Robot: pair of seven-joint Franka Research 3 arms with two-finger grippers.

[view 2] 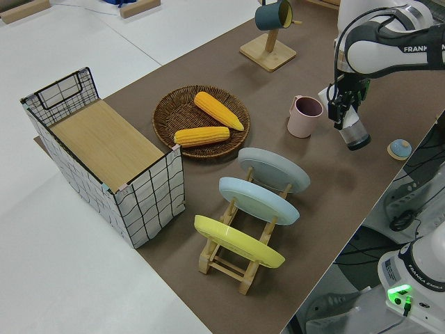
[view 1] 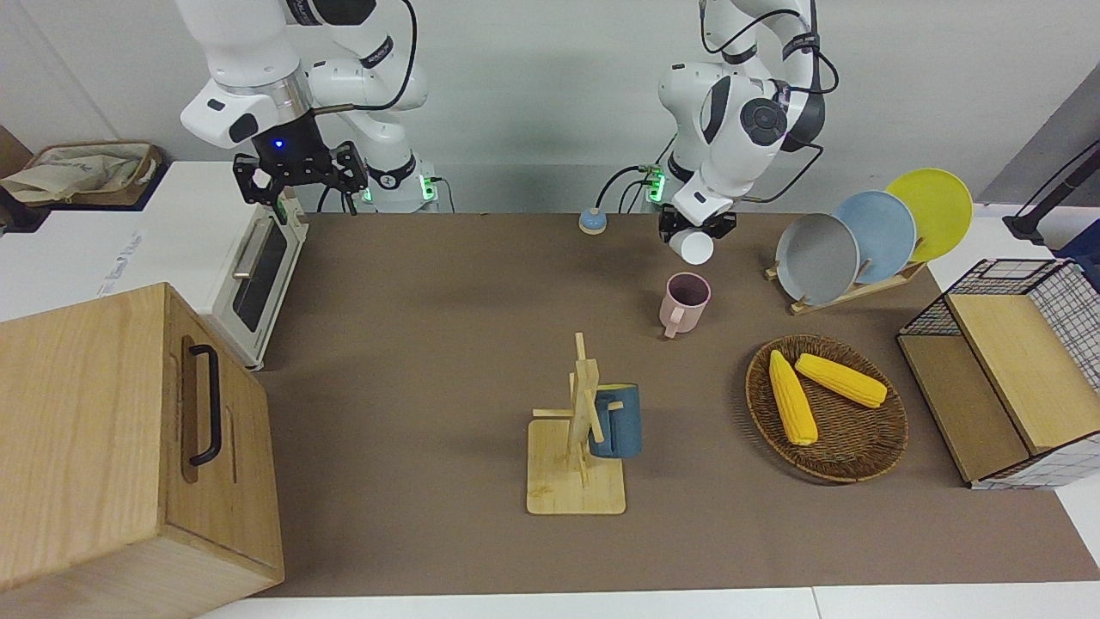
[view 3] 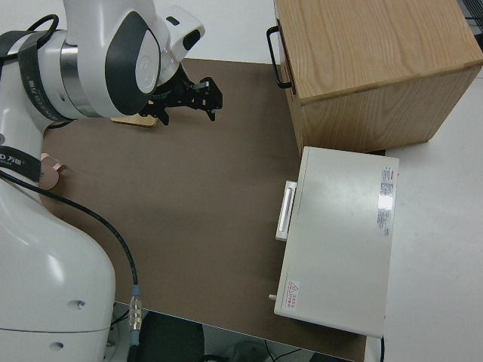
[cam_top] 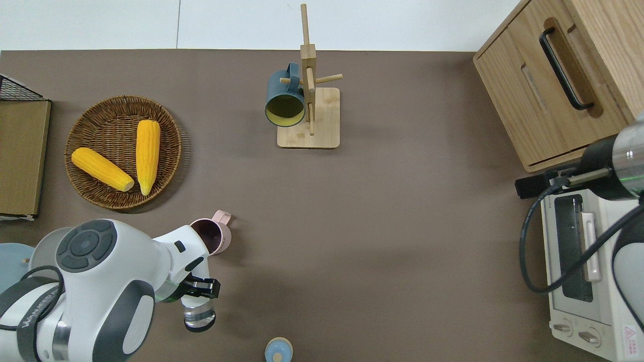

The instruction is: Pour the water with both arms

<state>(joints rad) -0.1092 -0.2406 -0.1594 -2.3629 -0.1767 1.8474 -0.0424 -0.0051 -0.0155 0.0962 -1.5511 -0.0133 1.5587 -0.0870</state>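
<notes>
My left gripper (view 1: 696,229) (cam_top: 199,289) (view 2: 345,109) is shut on a white container with a black end, held tilted in the air. It is over the brown table mat, a little nearer to the robots than a pink mug (view 1: 685,301) (cam_top: 212,236) (view 2: 304,115). The mug stands upright with its mouth up. I cannot tell whether either one holds water. My right arm is parked, and its gripper (view 1: 301,172) (view 3: 189,105) is open with nothing in it.
A wooden mug rack (view 1: 577,464) (cam_top: 309,116) carries a blue mug (view 1: 616,419). A wicker basket (view 1: 859,460) holds two corn cobs. Also here: a plate rack (view 1: 859,288) with three plates, a wire crate (view 1: 1057,292), a wooden cabinet (view 1: 94,447), a toaster oven (view 1: 258,275) and a small blue knob (view 1: 591,221).
</notes>
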